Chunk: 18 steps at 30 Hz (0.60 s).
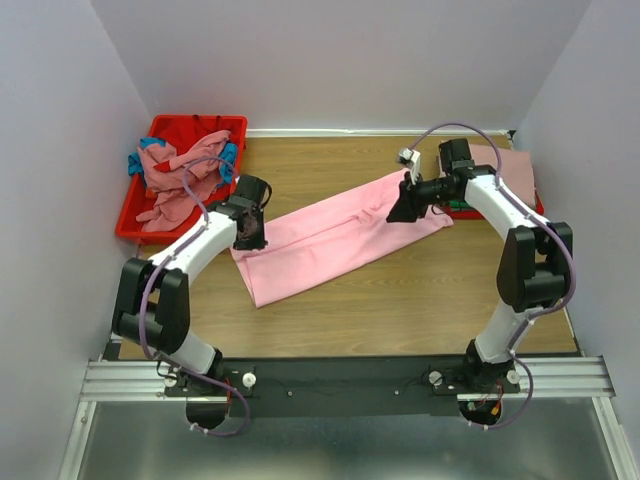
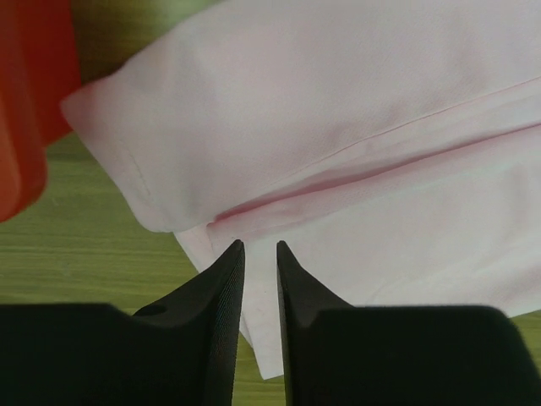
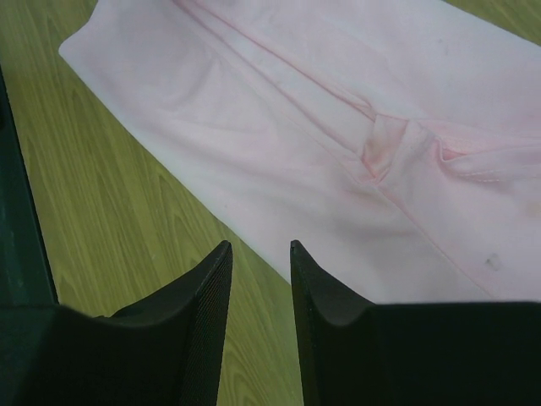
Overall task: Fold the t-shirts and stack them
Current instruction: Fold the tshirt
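Pink t-shirt (image 1: 340, 235), folded long
Diagonal strip right of red bin (image 1: 128, 222); left gripper (image 2: 259, 247), right gripper (image 3: 260, 245) jaws released.

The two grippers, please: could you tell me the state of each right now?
Left gripper: slightly open, holding nothing.
Right gripper: open, holding nothing.

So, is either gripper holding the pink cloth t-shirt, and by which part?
Nothing is held: the left gripper and right gripper are open and empty near the pink cloth t-shirt.

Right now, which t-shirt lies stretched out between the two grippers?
The bright pink t-shirt; the crumpled shirts sit in the red bin, the dusty rose one lies folded far right.
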Each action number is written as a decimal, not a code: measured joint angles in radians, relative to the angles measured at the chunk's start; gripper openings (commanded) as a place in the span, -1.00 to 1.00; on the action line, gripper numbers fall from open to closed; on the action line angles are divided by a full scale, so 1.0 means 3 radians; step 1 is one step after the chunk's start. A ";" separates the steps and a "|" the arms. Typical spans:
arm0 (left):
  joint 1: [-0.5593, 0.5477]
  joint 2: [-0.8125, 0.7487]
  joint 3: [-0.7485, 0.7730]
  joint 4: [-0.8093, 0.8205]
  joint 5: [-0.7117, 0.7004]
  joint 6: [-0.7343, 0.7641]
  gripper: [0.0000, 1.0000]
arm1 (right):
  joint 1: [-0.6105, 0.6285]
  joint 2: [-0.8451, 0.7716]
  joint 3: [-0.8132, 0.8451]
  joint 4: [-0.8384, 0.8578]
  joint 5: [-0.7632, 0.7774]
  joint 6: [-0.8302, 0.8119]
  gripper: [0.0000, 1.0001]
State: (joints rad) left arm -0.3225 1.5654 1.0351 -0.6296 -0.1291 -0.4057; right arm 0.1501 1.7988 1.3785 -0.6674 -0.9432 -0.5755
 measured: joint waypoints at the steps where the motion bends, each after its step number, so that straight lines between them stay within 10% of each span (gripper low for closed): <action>1: 0.0000 -0.0070 0.0058 -0.0028 -0.0018 0.0020 -0.32 | -0.0020 -0.0020 0.0000 -0.0001 0.0000 0.0000 -0.17; 18: 0.0025 -0.1461 0.0355 0.0188 -0.0303 0.0263 0.43 | 0.0365 -0.0390 -0.0394 0.0004 0.0131 -0.0323 0.47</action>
State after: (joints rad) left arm -0.3149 1.1271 1.1416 -0.5732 -0.2199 -0.3267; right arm 0.2596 1.6817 1.2602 -0.6662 -0.9039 -0.6724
